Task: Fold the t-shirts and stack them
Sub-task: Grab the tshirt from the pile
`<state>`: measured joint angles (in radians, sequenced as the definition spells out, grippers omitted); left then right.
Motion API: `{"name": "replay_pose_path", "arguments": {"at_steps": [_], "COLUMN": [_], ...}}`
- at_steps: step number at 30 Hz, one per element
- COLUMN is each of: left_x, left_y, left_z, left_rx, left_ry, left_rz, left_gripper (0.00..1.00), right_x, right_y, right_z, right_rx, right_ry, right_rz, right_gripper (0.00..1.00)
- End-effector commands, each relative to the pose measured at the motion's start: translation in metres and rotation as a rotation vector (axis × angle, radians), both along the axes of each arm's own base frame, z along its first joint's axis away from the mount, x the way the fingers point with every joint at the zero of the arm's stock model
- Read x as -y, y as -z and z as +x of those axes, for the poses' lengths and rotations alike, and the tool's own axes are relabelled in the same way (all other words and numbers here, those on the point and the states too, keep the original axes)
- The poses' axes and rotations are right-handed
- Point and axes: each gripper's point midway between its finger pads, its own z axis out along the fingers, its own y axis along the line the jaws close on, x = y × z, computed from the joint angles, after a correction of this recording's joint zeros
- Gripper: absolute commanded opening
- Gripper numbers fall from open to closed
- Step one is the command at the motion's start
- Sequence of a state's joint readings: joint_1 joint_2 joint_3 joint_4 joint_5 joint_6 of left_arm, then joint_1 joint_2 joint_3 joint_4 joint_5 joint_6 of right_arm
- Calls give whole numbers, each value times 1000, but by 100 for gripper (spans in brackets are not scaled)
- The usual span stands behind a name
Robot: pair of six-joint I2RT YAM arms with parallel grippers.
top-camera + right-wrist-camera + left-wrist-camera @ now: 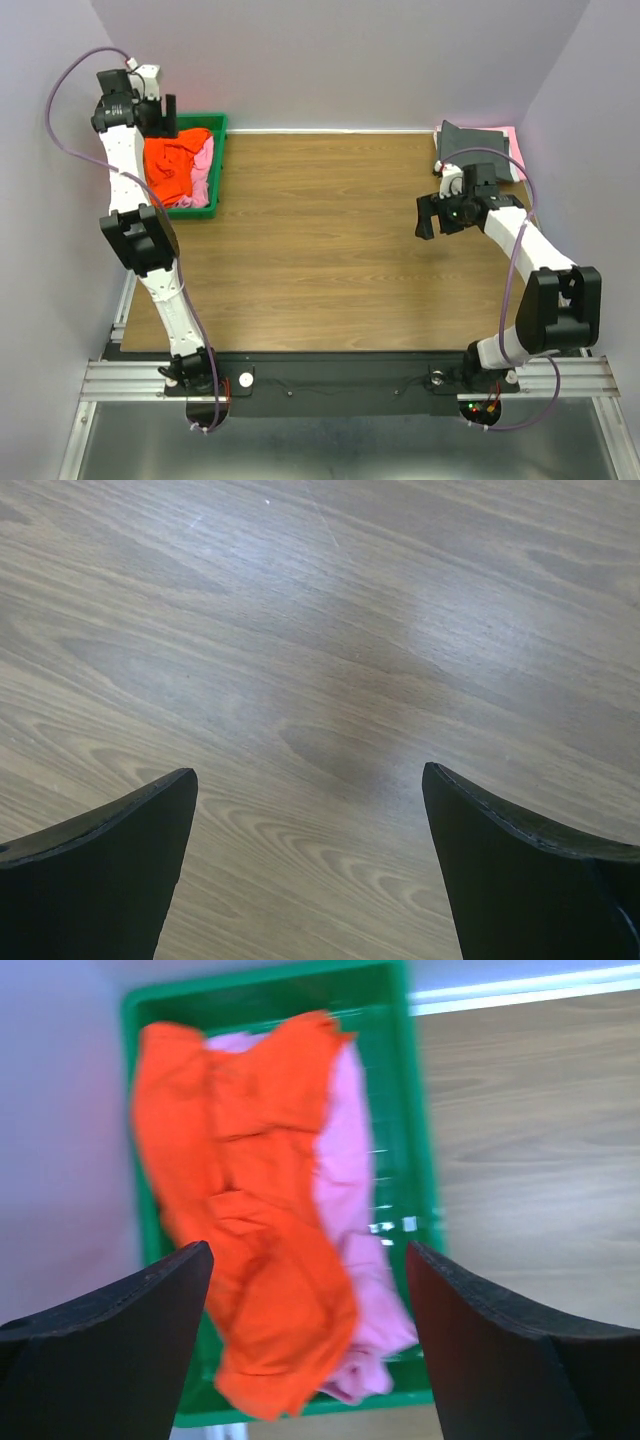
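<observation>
L gripper (308,1250) hangs over the green tray (422,1140) at the far-left corner of the table (320,240). Its jaws are spread wide w/ nothing btwn them. On the L wrist cam I see the orange t-shirt (250,1210) directly below and ahead of the fingers. It's crumpled and draped across most of the tray, and the gap btwn the fingertips sits over its near half. The light pink t-shirt (355,1220) lies beside and partly under it, showing along the orange one's right side in that view, twd the table side of the tray. Both are bunched, not folded. The fingers look clear of the cloth, but the wrist view is a bit blurred so I can't be sure.

R gripper (432,215) is also wide open and empty, over bare wood on the right side of the table. The R wrist cam shows only wood grain btwn the fingers. The dark grey t-shirt (472,145) lies flat at the far-right corner, beyond the R gripper and apart from the fingers. A pink cloth edge (513,133) peeks out beside it.
</observation>
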<state>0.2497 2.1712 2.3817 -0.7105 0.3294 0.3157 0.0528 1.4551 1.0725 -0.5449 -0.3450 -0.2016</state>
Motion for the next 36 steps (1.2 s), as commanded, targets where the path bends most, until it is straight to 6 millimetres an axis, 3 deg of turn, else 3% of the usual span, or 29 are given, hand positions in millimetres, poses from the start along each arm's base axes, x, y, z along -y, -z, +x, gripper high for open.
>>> {"name": "replay_pose_path", "arguments": {"at_steps": [1, 3, 10, 13, 20, 23, 30, 33, 34, 35, 36], "left_x": [-30, -49, -71, -86, -92, -92, -92, -90, -89, -89, -89], "left_y": [15, 34, 85, 119, 151, 160, 158, 156, 152, 148, 132], "left_z": [2, 5, 15, 15, 22, 24, 34, 37, 38, 39, 40], "left_rx": [-42, -45, -117, -172, -196, -203, -166, -157, -146, -138, -109], "left_ry": [-89, -133, -186, -217, -231, -236, -238, -226, -224, -220, -216], "left_rz": [83, 91, 92, 122, 95, 81, 68, 57, 47, 38, 31], "left_gripper": [83, 81, 80, 81, 81, 76, 48, 24, 8, 0, 0], "right_x": [5, 5, 7, 10, 15, 19, 25, 27, 28, 28, 29], "right_y": [-8, -2, 4, 4, 1, 1, 2, -1, -2, -2, -4], "right_z": [22, 25, 34, 39, 48, 48, 49, 53, 55, 55, 56], "right_rx": [43, 18, 2, 7, 20, 20, 22, 31, 35, 36, 38], "right_ry": [29, 42, 52, 52, 64, 68, 67, 66, 65, 65, 65], "right_rz": [-11, -6, -9, -28, -47, -62, -96, -113, -119, -121, -123], "right_gripper": [100, 100, 100, 100, 100, 100, 100, 100, 100, 100, 100]}}
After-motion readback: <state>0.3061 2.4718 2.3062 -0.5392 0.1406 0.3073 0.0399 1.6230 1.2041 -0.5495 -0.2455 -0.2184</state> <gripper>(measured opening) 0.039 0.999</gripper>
